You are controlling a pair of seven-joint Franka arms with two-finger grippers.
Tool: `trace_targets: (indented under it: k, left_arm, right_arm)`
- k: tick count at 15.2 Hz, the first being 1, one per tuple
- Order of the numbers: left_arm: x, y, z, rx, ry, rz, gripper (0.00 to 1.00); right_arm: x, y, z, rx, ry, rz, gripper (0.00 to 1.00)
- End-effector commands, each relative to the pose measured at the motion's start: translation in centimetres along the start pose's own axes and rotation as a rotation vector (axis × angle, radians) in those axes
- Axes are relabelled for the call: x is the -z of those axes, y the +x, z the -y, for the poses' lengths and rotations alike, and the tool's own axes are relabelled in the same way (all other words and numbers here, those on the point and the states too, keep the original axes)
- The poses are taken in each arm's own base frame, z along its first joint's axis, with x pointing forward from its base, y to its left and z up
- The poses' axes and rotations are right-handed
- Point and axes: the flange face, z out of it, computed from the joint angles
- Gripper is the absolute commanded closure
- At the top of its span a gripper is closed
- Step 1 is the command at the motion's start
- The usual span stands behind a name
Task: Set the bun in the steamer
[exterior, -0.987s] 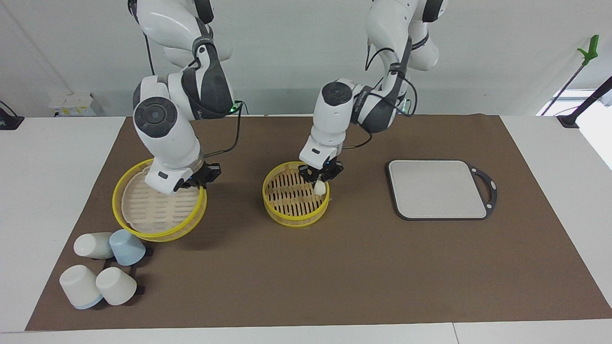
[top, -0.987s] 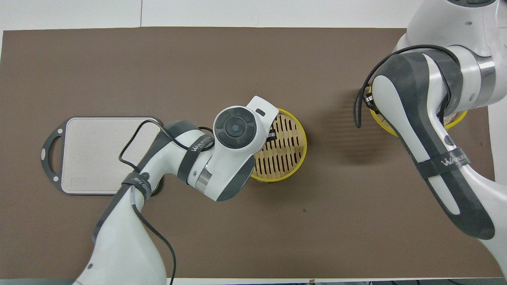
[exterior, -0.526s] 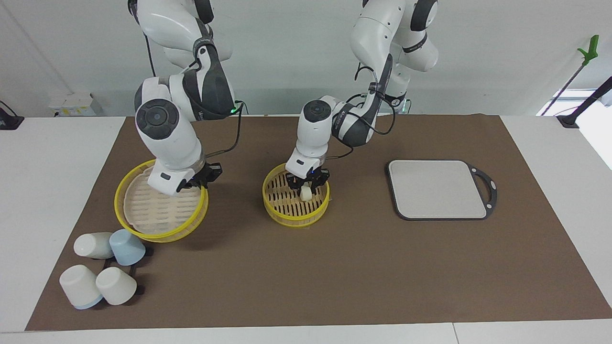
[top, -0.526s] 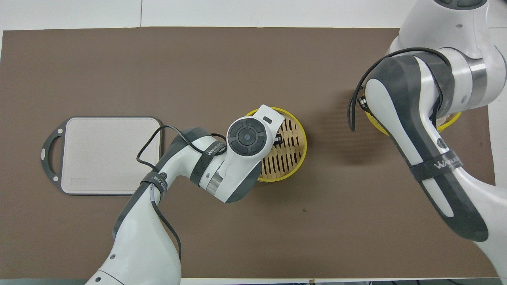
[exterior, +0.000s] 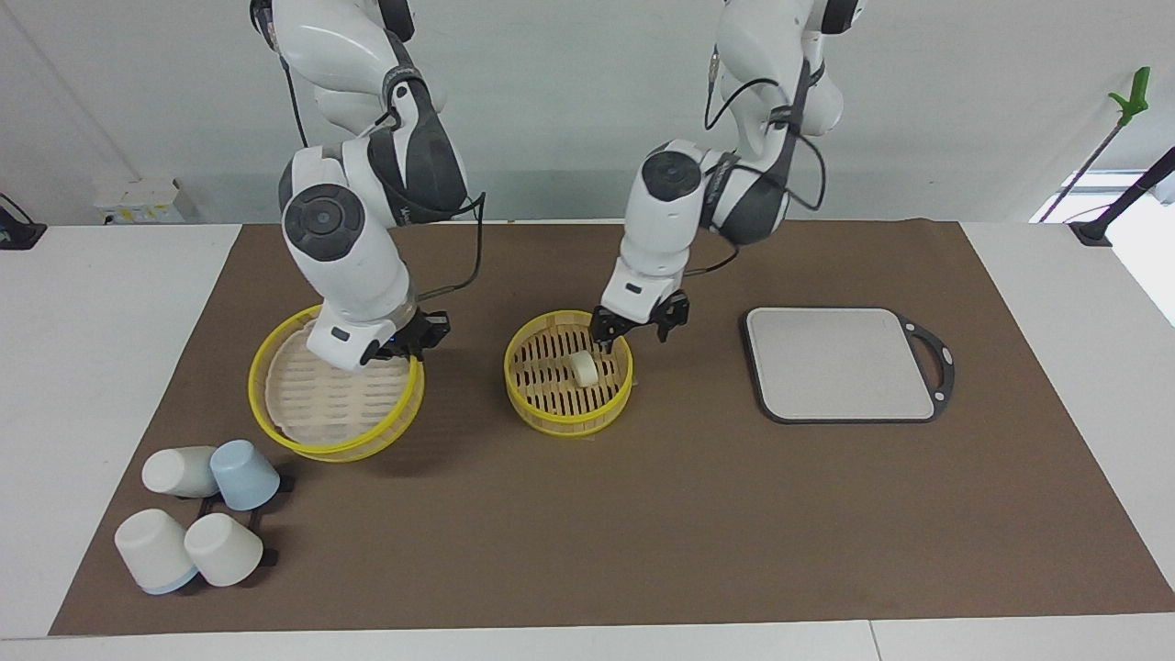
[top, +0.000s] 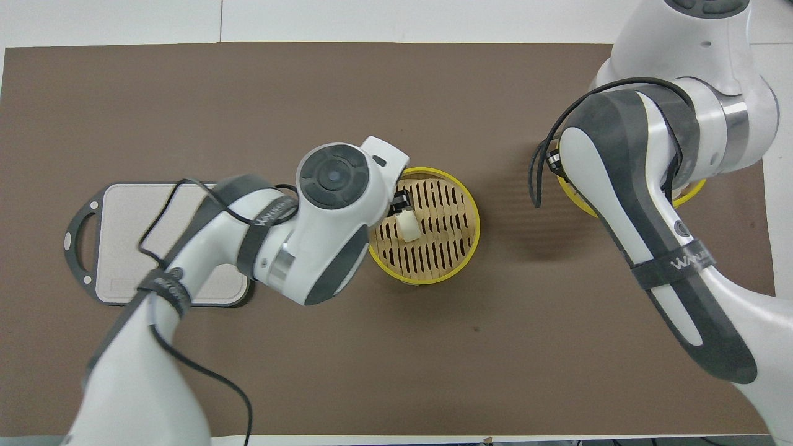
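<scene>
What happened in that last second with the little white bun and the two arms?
The left gripper let go of the bun, which now lies on the slotted floor of the steamer, then rose with fingers open toward the board's side of the rim. The right gripper, still shut on the steamer lid, carried it a little toward the steamer. The grey board and the cups stayed put.
</scene>
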Motion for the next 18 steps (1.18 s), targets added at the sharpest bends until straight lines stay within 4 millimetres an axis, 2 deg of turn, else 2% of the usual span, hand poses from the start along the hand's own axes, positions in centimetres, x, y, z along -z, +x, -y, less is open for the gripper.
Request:
trace_targets:
  k: [1, 3, 4, 5, 7, 8, 11, 14, 18]
  left_arm:
    - [5.3, 1.0, 8.0, -0.068, 0.003, 0.054, 0.00]
    - [8.3, 3.7, 14.9, -0.132, -0.004, 0.066, 0.00]
    - [9.5, 4.8, 18.2, -0.146, -0.005, 0.062, 0.00]
    - [10.3, 5.5, 20.8, -0.169, -0.005, 0.065, 0.00]
    - [11.2, 6.6, 25.5, -0.210, 0.001, 0.066, 0.00]
    - [11.4, 6.9, 27.1, -0.220, 0.006, 0.066, 0.00]
    - [12.0, 7.3, 30.0, -0.265, 0.044, 0.057, 0.00]
    - [12.4, 7.3, 30.4, -0.284, 0.076, 0.058, 0.00]
    - [12.9, 7.2, 30.5, -0.284, 0.078, 0.059, 0.00]
  right_arm:
    - [0.6, 0.0, 10.2, -0.069, 0.047, -0.134, 1.00]
    - [-1.8, -0.7, 18.6, -0.132, 0.051, -0.167, 1.00]
    - [-3.1, -0.9, 21.5, -0.151, 0.060, -0.184, 1.00]
    - [-4.4, -0.9, 23.0, -0.154, 0.062, -0.191, 1.00]
    - [-6.1, -0.8, 23.5, -0.152, 0.077, -0.224, 1.00]
    - [-6.9, -0.8, 23.5, -0.152, 0.079, -0.228, 1.00]
    - [-8.1, -1.5, 24.0, -0.142, 0.069, -0.212, 1.00]
    - [-9.6, -2.9, 25.1, -0.126, 0.070, -0.215, 1.00]
    - [-10.3, -3.8, 25.8, -0.128, 0.064, -0.204, 1.00]
